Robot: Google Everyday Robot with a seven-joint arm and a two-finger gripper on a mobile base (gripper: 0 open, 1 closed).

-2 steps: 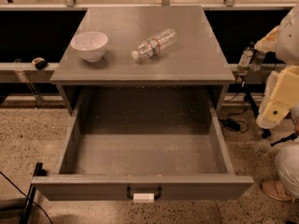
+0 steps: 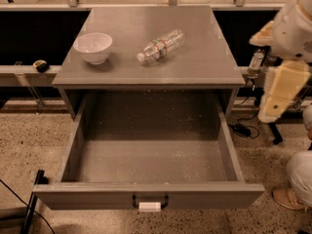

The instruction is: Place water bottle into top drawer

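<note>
The water bottle [image 2: 161, 45] lies on its side on the grey cabinet top [image 2: 195, 57], white cap toward the front left, to the right of a white bowl [image 2: 93, 47]. The top drawer [image 2: 73, 150] is pulled wide open below, its speckled grey floor bare, its dark bar handle [image 2: 149, 202] with a white tag at the front. My arm [image 2: 285, 82], white and cream, hangs at the right edge beside the cabinet. The gripper [image 2: 255, 62] sits just off the cabinet top's right edge, well right of the bottle and holding nothing I can see.
A metal rail runs behind the cabinet at both sides, with a small dark object [image 2: 41, 65] on its left part. Cables [image 2: 241, 129] lie on the speckled floor at right. A person's knee and shoe [image 2: 292, 189] are at the lower right.
</note>
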